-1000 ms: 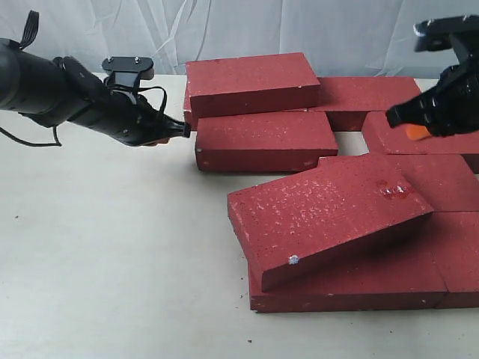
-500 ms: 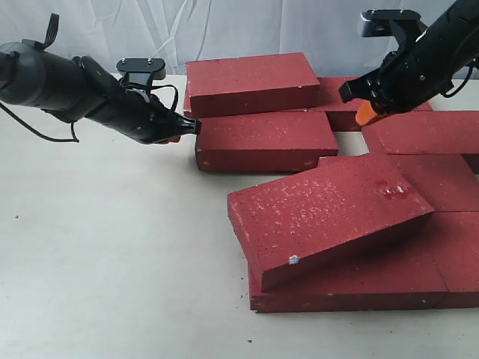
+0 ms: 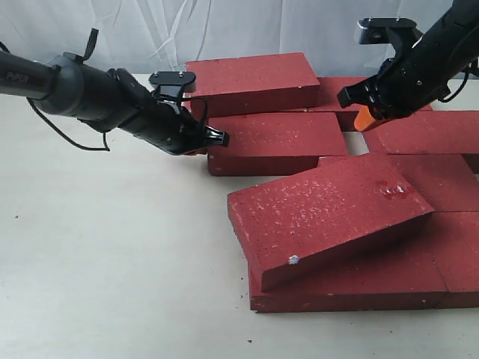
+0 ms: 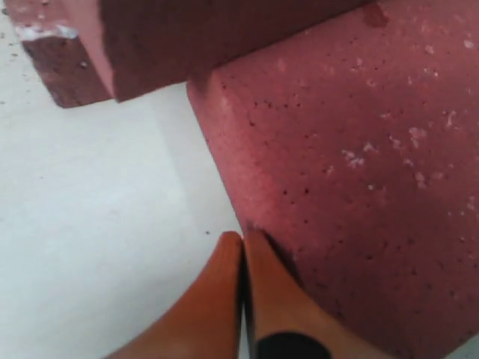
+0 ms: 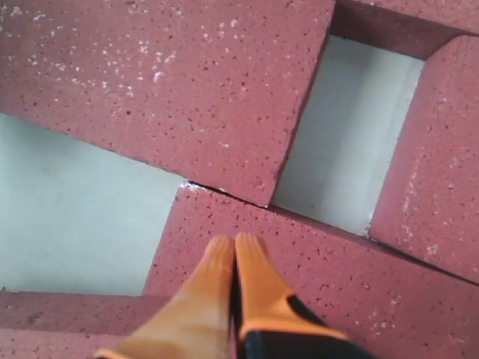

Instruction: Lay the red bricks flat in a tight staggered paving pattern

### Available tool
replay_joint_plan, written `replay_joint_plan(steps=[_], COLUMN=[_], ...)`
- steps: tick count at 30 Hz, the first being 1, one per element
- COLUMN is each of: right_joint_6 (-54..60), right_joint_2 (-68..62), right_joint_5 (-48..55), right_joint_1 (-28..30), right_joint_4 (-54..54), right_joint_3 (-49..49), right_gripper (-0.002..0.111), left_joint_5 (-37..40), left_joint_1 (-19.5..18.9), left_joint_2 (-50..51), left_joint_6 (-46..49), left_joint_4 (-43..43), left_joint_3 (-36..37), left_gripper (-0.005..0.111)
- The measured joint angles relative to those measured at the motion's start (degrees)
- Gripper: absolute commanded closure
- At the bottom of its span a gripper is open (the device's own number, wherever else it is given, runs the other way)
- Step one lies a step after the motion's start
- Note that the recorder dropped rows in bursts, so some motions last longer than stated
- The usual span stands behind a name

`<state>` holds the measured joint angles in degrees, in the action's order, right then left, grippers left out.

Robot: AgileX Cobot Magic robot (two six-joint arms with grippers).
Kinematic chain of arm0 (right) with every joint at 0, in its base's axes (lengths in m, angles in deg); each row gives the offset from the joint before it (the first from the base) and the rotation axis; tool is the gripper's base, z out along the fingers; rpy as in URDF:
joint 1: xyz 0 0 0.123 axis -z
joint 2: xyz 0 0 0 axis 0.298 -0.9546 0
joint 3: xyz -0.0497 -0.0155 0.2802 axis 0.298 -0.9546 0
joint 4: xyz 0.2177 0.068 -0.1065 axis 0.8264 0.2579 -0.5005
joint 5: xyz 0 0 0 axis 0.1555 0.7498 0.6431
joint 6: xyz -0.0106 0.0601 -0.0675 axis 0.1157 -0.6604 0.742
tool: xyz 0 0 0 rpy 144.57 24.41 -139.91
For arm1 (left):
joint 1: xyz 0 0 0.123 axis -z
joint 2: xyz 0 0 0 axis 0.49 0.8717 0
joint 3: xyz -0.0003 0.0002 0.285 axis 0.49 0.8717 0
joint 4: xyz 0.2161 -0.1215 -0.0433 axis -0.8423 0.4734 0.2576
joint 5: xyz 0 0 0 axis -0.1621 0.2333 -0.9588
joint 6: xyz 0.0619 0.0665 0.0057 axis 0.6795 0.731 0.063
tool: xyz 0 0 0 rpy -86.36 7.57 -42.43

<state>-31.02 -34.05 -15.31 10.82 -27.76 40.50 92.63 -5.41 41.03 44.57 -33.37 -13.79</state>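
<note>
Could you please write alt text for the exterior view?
Red bricks cluster on a pale table, a tilted brick resting across others. The shut left gripper touches a flat brick's end; the shut right gripper is over the back bricks.

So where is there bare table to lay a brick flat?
The wide cream tabletop left of the tilted dark red speckled brick is bare. One small gap shows among the rear bricks by the right end effector, and looks too narrow for a brick. The right half is crowded and stacked.
</note>
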Motion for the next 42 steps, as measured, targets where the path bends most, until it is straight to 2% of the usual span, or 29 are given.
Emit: replay_joint_plan(steps=[19, 29, 33, 38, 42], right_joint_6=[-1.2, -2.52, -2.65, -2.88, -2.88], right_joint_2=[4.0, 9.03, 10.52, 10.99, 10.99], right_joint_5=[0.76, -0.02, -0.81, -2.88, -4.14], right_joint_1=[0.0, 0.0, 0.0, 0.0, 0.0], right_joint_4=[-4.97, -9.38, -9.62, -9.73, -9.62], right_joint_3=[0.0, -6.57, -8.92, -10.21, -12.96], right_gripper=[0.109, 0.109, 0.109, 0.109, 0.109], left_joint_5=[0.8, 1.02, 1.93, 5.99, 8.57], left_joint_1=[5.65, 5.79, 5.68, 2.96, 1.3], left_joint_2=[4.54, 5.11, 5.11, 4.6, 1.58], left_joint_6=[0.0, 0.0, -4.71, -15.63, -17.59], left_joint_4=[2.05, 1.13, -2.02, -14.05, -19.38], left_joint_3=[-7.03, -7.86, -8.09, -8.09, -7.58], left_gripper=[0.107, 0.107, 0.107, 0.107, 0.107])
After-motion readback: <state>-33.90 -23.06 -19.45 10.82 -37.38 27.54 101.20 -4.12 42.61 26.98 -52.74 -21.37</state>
